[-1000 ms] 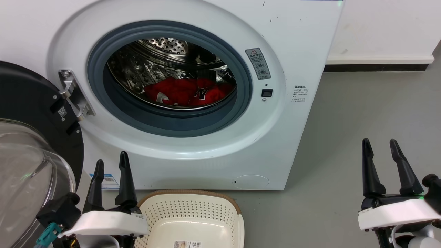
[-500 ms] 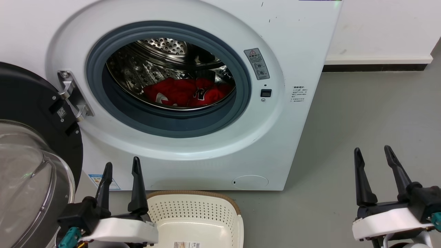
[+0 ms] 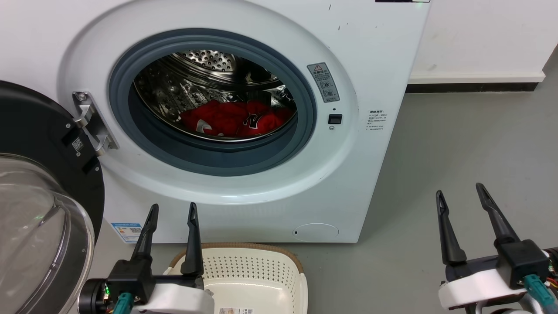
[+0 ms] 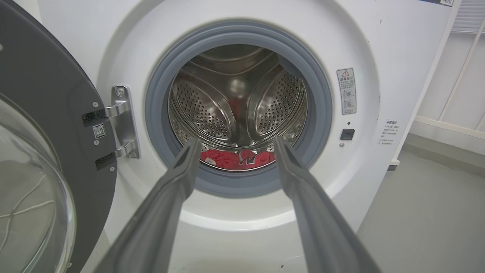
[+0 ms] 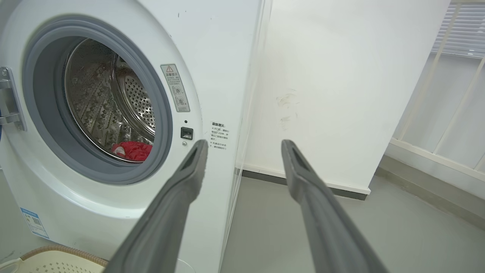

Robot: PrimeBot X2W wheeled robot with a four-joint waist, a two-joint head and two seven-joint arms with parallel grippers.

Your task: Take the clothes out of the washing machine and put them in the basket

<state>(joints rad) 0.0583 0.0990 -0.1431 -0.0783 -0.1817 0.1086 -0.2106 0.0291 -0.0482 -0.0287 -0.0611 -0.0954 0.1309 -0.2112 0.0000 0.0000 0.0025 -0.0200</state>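
the left gripper (image 3: 173,205) shows at the lower left of the head view, its two dark fingers spread apart and holding nothing, tips pointing up at the white front of the washing machine (image 3: 362,52). the right gripper (image 3: 458,188) sits at the lower right over the grey floor (image 3: 457,131), likewise open and empty, well apart from the machine. the clothes (image 3: 235,118) lie in a red heap at the bottom of the steel drum (image 3: 174,93), behind the grey rubber ring (image 3: 120,100); the door (image 3: 39,126) stands swung open on the left. the basket (image 3: 237,246) sits on the floor just in front of the machine, beside the left gripper, with a paper label (image 3: 235,310) on its base. in the left wrist view, the left gripper (image 4: 237,140) faces the drum opening squarely, fingers wide, and the clothes (image 4: 227,158) show between the tips, deeper inside. in the right wrist view, the right gripper (image 5: 244,142) points past the machine's right edge toward a white wall (image 5: 341,94); a bit of the clothes (image 5: 134,149) shows in the drum, and the basket (image 5: 57,249) rim sits at the lower left corner.
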